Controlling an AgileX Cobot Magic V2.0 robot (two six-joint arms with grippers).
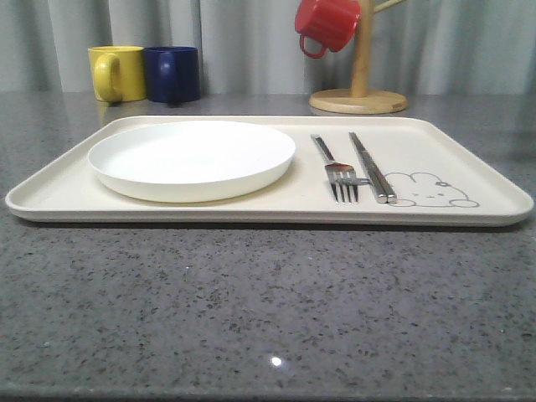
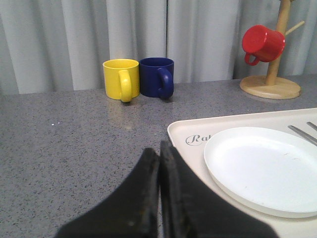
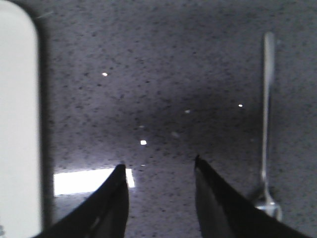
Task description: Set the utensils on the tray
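Observation:
The cream tray (image 1: 469,159) lies on the grey table and carries a silver fork (image 1: 337,168) and a pair of chopsticks (image 1: 371,167) side by side, right of a white plate. In the right wrist view a silver spoon (image 3: 266,109) lies on the bare table, off the tray (image 3: 17,124) and just beside one finger of my right gripper (image 3: 158,162). That gripper hangs open over the table with nothing between its fingers. My left gripper (image 2: 159,147) is shut on nothing, hovering by the tray's lettered corner (image 2: 190,133).
A round white plate (image 1: 191,157) fills the tray's left half. Behind the tray stand a yellow mug (image 1: 116,73) and a dark blue mug (image 1: 172,74). At the back right, a wooden mug stand (image 1: 358,96) holds a red mug (image 1: 327,23).

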